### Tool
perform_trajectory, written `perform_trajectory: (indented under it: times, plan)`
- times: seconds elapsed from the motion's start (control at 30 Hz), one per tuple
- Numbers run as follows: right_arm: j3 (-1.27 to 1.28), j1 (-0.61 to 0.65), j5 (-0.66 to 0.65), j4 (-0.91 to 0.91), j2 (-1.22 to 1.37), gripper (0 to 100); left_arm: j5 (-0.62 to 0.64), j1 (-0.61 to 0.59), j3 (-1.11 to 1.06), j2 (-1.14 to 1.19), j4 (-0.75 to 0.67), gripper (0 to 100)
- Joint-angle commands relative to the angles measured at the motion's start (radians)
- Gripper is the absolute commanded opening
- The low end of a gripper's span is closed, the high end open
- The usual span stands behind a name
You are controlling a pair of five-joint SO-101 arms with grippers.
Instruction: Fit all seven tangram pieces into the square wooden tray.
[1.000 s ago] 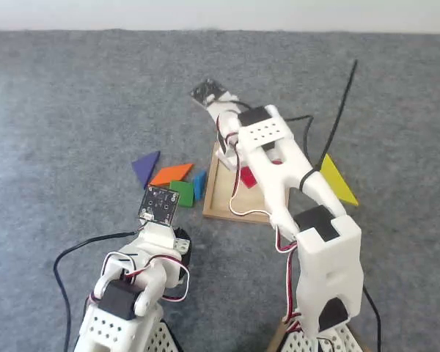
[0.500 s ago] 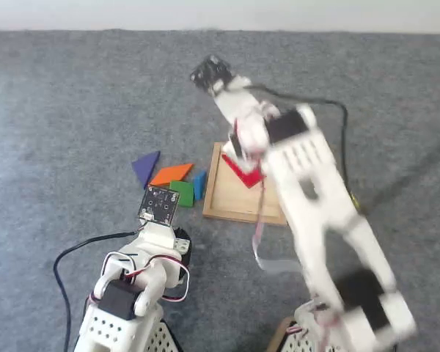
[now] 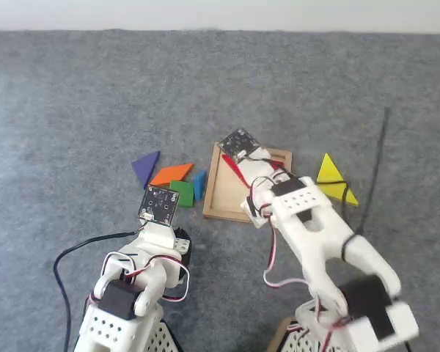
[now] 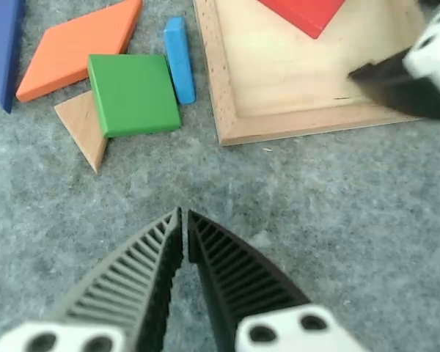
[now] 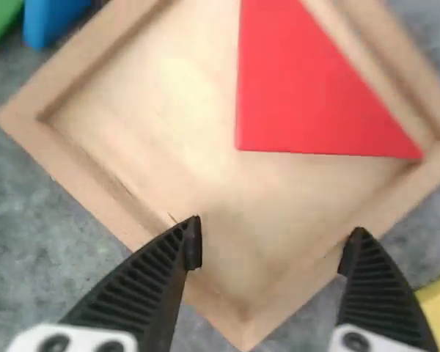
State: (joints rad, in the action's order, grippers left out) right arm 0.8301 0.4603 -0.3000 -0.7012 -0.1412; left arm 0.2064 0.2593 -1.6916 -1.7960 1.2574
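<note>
The right pincer (image 5: 275, 246) hangs spread and empty over the near corner of the tray (image 5: 95, 189). The red triangle (image 5: 308, 103) lies flat inside it, tucked toward the far corner. The left pincer (image 4: 185, 220) is pressed together with nothing in it, low over the grey felt worktop (image 3: 73, 95) just short of the tray's edge. Beyond it lies the loose cluster. A blue piece (image 4: 180, 59) sits just beside the tray wall, then a green square (image 4: 132, 94) touching a bare-wood triangle (image 4: 84, 128). An orange parallelogram (image 4: 77, 48) and a dark blue triangle (image 4: 4, 44) lie farther off. On the tray's other side a yellow triangle (image 3: 328, 170) rests on the felt, apart from the rest. These pieces look like thin, stiff, light slabs with smooth painted faces, likely to slide or tip if nipped at a point. A hold across two opposite straight edges near the middle seems safest. The felt should let a fingertip sink in slightly beside a low edge.
</note>
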Motion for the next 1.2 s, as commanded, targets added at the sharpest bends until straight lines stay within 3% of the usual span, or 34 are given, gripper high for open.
perform_trajectory:
  times: [0.0,0.1,0.53,0.8,0.9,1.03,1.17]
  plan:
    - [-0.135,-0.028,0.055,0.022,0.125,22.9,0.006,0.005,0.008,-0.018,0.003,1]
    - [-0.23,-0.031,0.08,-0.012,0.194,19.4,0.006,0.005,0.008,-0.018,0.003,1]
    - [-0.502,-0.105,0.075,-0.022,0.387,23.0,0.006,0.005,0.008,-0.018,0.003,1]
    - [-0.43,-0.096,0.054,-0.12,0.114,23.0,0.006,0.005,0.008,-0.018,0.003,1]
    - [-0.396,-0.091,0.017,-0.232,-0.082,23.0,0.006,0.005,0.008,-0.018,0.003,1]
    - [-0.422,-0.116,-0.086,-0.539,-0.265,23.1,0.006,0.005,0.008,-0.018,0.003,1]
    - [-0.485,-0.297,-0.203,-0.716,-0.24,23.2,0.006,0.005,0.008,-0.018,0.003,1]
